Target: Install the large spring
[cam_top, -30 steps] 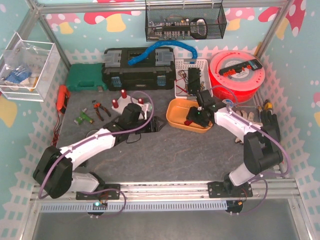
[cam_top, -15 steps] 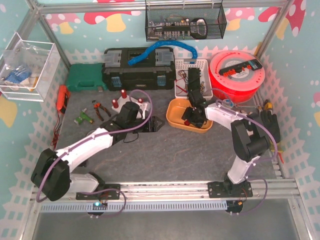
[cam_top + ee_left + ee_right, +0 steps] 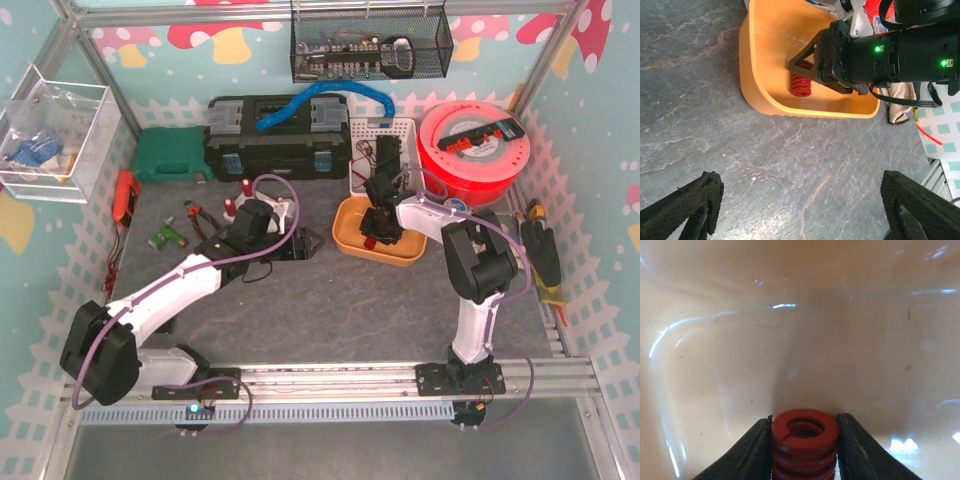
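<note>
The large red spring point(image 3: 805, 440) lies on its side in the orange tray point(image 3: 349, 246), and it also shows in the left wrist view point(image 3: 801, 85). My right gripper point(image 3: 805, 419) reaches down into the tray point(image 3: 790, 315), its two black fingers pressed on either side of the spring. In the top view the right gripper point(image 3: 376, 228) is over the tray's middle. My left gripper point(image 3: 802, 205) is wide open and empty above the bare mat, left of the tray point(image 3: 755, 85). In the top view it point(image 3: 300, 245) hovers by the tray.
Red-tipped white posts point(image 3: 247, 189) stand behind the left arm. A black toolbox point(image 3: 278, 140), green case point(image 3: 172, 155), white basket point(image 3: 380, 150) and red spool point(image 3: 470, 140) line the back. Pliers point(image 3: 205, 215) lie at the left. Yellow-handled tools point(image 3: 545, 260) lie at the right edge.
My right arm has swung left, moving its gripper down into the tray. My left gripper has drawn slightly left.
</note>
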You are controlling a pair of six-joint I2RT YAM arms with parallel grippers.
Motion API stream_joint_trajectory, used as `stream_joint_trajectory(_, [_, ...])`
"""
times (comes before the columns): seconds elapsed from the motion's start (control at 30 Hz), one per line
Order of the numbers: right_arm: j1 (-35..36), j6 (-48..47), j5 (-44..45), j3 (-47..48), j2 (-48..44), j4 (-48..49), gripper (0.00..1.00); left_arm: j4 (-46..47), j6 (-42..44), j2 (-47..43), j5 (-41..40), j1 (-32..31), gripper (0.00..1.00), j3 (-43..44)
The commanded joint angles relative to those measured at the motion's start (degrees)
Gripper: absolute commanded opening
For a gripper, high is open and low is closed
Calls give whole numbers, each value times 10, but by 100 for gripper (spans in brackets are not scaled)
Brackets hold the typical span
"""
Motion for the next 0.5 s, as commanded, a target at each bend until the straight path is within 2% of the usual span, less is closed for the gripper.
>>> stream_joint_trajectory(0.0, [4,-35,36,4,17,-14,33,-20,21,-5,-11,4,88,25])
stream_joint_trajectory(0.37, [4,-137,57,24,23,-18,31,-28,27,-1,-26,6,96,39])
stream_joint_trajectory(0.47, [4,-140,42,27,35,-29,39,-30,28,1,-32,7,97,47])
